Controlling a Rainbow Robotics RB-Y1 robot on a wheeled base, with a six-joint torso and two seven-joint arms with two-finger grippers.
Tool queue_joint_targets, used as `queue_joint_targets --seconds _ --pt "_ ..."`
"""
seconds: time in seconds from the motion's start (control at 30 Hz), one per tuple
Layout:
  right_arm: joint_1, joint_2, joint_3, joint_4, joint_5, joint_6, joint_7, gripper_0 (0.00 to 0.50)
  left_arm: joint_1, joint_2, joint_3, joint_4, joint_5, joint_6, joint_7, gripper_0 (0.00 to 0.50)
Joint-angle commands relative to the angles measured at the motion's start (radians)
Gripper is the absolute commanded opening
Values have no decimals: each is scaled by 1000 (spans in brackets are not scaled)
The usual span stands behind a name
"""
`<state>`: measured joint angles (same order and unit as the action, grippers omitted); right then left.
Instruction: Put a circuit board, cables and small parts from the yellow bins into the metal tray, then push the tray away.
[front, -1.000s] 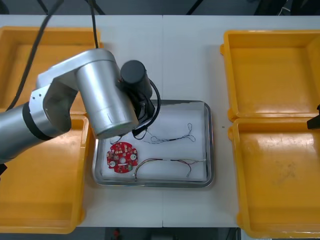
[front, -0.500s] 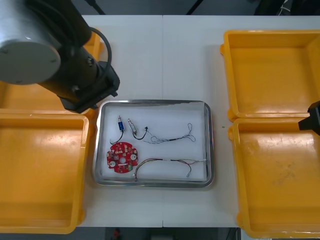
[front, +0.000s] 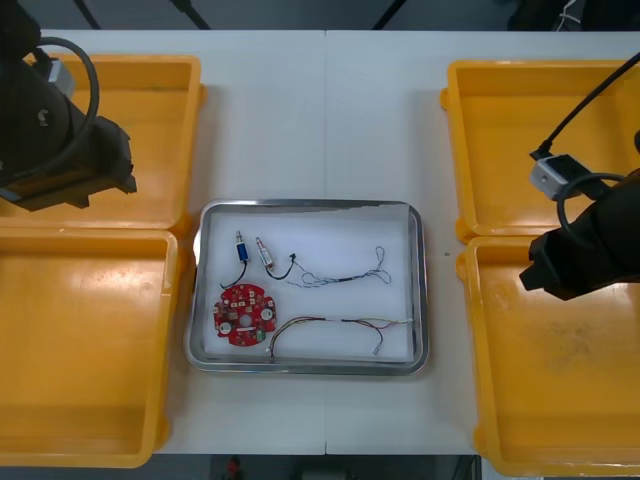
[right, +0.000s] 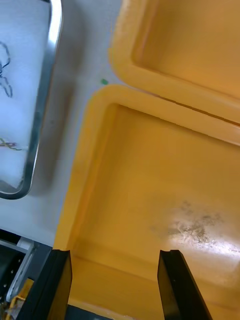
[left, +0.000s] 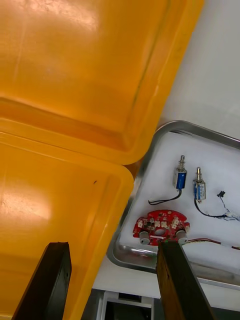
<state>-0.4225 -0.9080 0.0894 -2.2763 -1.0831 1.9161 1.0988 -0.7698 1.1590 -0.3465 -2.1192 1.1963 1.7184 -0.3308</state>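
Observation:
The metal tray (front: 420, 290) lies white inside at the table's middle. It holds a round red circuit board (front: 243, 314), two small metal parts (front: 241, 247) near its far left corner, a thin black cable (front: 340, 275) and a red and yellow cable (front: 340, 324). My left arm (front: 60, 140) hangs over the far left yellow bin. Its gripper (left: 112, 247) is open and holds nothing, above the seam of the two left bins, with the board (left: 161, 226) and tray rim (left: 150, 160) beyond. My right gripper (right: 115, 255) is open over the bare near right bin (right: 150, 190).
Two yellow bins stand on each side: far left (front: 150, 90), near left (front: 80, 350), far right (front: 540, 140), near right (front: 560, 390). All look bare inside. White table (front: 325, 110) lies beyond the tray.
My left arm pulled away from the tray, up and to the left, uncovering two small metal parts. My right arm came in from the right edge over the right bins.

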Motion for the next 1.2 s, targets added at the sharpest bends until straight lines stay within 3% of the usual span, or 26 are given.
queue_joint_targets --seconds 0.03,0.43,0.67,0.87,1.2 --pt "-96 14 93 -28 -6 -2 66 500 107 99 67 -4 9 -60 -189 500" --pt "-268 84 395 -28 11 -72 82 500 371 219 213 1 9 -174 -409 500" --pt "-332 129 530 -26 22 -146 119 500 544 251 316 -4 6 -244 -439 500" --pt "-397 176 679 -15 100 -189 220 500 693 261 400 -25 -9 -301 -462 500" --pt "-499 299 921 136 238 -313 424 500 902 291 489 -82 -23 -388 -499 500"
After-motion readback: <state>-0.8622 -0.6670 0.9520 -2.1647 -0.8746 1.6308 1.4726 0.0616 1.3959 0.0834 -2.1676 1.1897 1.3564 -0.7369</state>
